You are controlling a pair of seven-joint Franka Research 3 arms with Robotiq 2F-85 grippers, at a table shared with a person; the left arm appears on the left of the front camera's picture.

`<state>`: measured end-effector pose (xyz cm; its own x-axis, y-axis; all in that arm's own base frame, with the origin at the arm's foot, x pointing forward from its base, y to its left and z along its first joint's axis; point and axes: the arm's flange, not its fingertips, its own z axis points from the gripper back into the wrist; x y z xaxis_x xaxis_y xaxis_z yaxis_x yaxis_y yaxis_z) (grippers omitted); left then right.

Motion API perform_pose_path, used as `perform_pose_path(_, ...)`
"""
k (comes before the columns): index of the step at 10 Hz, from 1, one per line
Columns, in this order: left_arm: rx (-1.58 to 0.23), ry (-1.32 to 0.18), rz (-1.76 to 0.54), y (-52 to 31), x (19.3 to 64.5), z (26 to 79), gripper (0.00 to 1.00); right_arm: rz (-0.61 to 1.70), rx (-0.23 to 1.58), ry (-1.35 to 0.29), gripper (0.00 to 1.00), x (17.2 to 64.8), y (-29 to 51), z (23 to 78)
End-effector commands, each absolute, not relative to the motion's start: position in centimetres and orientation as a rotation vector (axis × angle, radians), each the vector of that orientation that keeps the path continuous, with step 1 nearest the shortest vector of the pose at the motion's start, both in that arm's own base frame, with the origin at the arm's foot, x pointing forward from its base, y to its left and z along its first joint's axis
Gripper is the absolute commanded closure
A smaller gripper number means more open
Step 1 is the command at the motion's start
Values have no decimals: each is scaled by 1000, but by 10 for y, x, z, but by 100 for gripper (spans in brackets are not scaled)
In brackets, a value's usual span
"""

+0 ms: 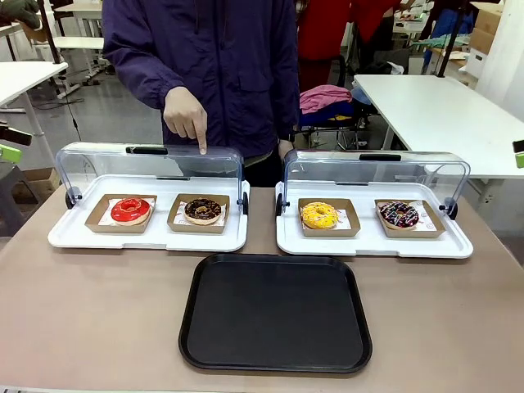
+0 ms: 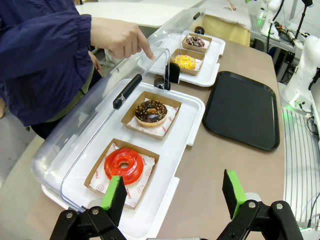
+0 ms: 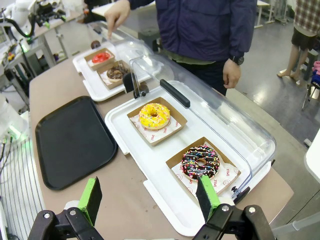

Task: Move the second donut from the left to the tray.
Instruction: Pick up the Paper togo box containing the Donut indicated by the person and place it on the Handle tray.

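Liner [image 2: 161, 129] print illegible under crumbed chocolate donut [image 2: 151, 112]. Left gripper [image 2: 174, 189], right gripper [image 3: 148, 192]: claws spread, empty. Brown table [image 1: 98, 311]; white tables [image 1: 426, 106] behind.

Left display tray [image 1: 147, 239] and right display tray [image 1: 372, 244] sit side by side across the table's [image 1: 90, 315] far side; second donut from the left [image 1: 203, 210] lies in its cardboard tray [image 1: 176, 223] on the left one's right half, another donut [image 1: 131, 210] to its left; tray [image 1: 275, 315] lies in front, centred.

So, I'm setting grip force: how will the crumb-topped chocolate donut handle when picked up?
Likely soft; the donut is a puffy ring and may squash. Its glossy glaze could smear or slip. Its crumbs may shed.
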<state>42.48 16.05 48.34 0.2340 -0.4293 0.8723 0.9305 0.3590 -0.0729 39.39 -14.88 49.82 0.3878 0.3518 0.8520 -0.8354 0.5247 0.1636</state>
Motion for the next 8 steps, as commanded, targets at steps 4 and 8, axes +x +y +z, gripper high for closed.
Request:
perform_pose_path(4,-633,-871,-1107,146,433,494,0,834,658,-888,0,396,-148,500)
perform_pose_path(8,-399,-698,-1346,40,454,524,0,834,658,-888,0,396,-148,500)
